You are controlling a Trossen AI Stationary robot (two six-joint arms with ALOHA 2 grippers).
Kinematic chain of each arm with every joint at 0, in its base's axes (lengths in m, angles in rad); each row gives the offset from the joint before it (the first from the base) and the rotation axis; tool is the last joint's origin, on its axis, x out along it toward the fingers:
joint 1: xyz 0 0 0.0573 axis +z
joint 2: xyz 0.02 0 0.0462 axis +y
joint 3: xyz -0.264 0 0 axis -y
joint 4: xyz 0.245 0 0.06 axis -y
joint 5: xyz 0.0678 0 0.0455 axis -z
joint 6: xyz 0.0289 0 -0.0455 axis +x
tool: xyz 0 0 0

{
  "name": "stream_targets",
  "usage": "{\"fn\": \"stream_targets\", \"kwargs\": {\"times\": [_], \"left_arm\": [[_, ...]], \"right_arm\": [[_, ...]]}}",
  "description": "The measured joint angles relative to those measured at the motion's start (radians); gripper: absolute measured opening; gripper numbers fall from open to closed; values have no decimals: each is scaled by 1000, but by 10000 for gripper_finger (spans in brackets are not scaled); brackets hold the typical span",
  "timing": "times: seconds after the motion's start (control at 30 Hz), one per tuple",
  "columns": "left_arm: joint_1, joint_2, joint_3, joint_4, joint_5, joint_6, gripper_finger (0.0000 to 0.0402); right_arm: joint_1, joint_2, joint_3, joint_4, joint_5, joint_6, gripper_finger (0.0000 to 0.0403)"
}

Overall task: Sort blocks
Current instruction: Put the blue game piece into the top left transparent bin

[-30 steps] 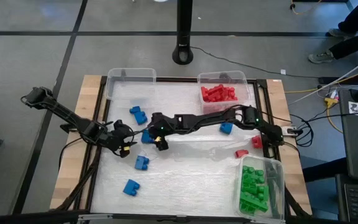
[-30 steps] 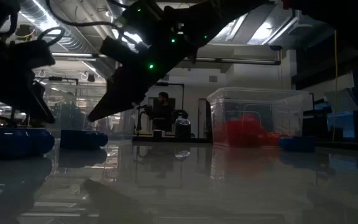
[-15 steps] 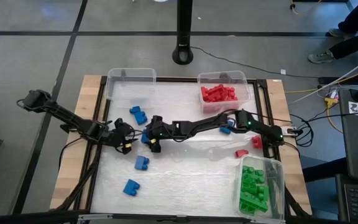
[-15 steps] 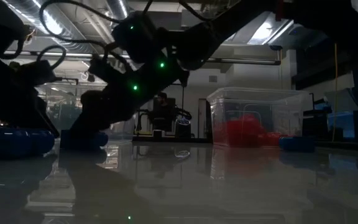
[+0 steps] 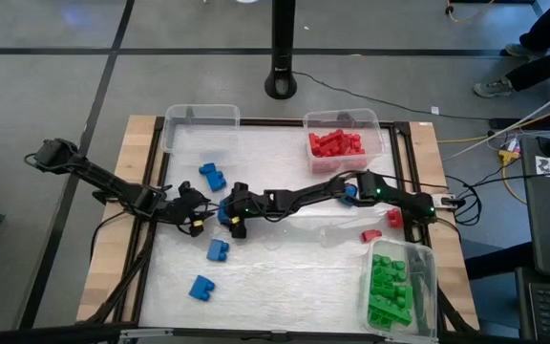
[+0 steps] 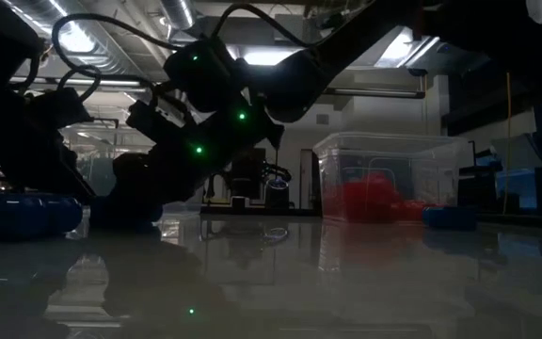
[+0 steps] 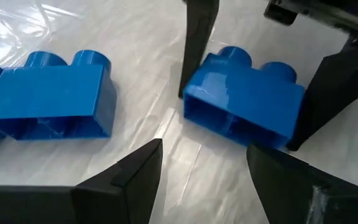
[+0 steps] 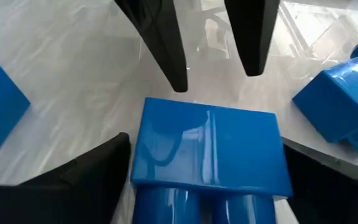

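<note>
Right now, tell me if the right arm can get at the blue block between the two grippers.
Probably yes: the right gripper stands open with its fingers either side of the blue block. The left gripper points at it from opposite, close by.

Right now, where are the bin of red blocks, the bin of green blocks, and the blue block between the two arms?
red blocks (image 5: 336, 143), high view, middle of pile.
green blocks (image 5: 389, 290), high view, middle of pile.
blue block (image 8: 209, 149), right wrist view, top face.

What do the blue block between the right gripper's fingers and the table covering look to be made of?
Blue block: looks like hard moulded plastic with a glossy finish; it has sharp edges, round studs, a hollow underside in the left wrist view and bright highlights. It sits between the open fingers of the right gripper.
Table covering: seems a thin clear plastic film over a pale surface; wrinkles and streaky glare show, and the low view mirrors the room.
</note>
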Motion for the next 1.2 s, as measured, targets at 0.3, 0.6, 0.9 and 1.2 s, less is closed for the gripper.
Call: {"fn": "stream_targets", "kwargs": {"times": [0.3, 0.6, 0.9, 1.2], "left_arm": [[0, 0, 0, 2, 2, 3, 224], [0, -1, 0, -9, 19, -10, 224], [-1, -1, 0, -50, 25, -52, 224], [-1, -1, 0, -51, 25, -65, 224]], "right_arm": [[0, 0, 0, 9, 0, -60, 292], [0, -103, -5, -89, 1, -169, 304], [-66, -272, 34, -127, 54, -327, 300], [-239, -267, 150, -67, 4, -370, 303]]}}
